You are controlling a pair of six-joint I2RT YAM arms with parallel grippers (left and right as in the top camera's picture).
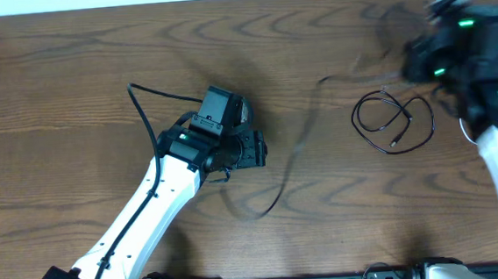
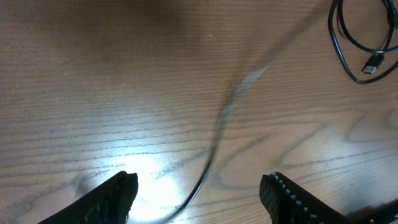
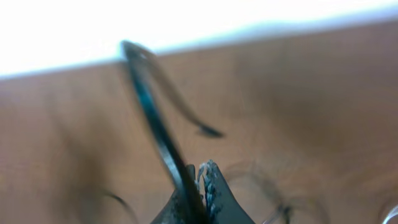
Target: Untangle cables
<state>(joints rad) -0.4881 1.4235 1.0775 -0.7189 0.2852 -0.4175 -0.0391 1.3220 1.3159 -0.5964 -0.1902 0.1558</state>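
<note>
Broadly, the wooden table (image 1: 70, 90) has bare room left of the left arm (image 1: 148, 208) and toward its far edge. The left gripper (image 2: 199, 185), fingers spread, straddles a blurred long black cable (image 1: 295, 149) that runs diagonally from near-left to far-right. The right gripper (image 3: 202, 186) is pinched on a black cable strand (image 3: 155, 137) that rises steeply. Below the right arm, a coiled black cable (image 1: 395, 122) lies flat, its plug (image 2: 372, 65) inside the loop.

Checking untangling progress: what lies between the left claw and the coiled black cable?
A long blurred black cable crosses between the left claw and the coiled cable. It shows overhead and in the left wrist view.
</note>
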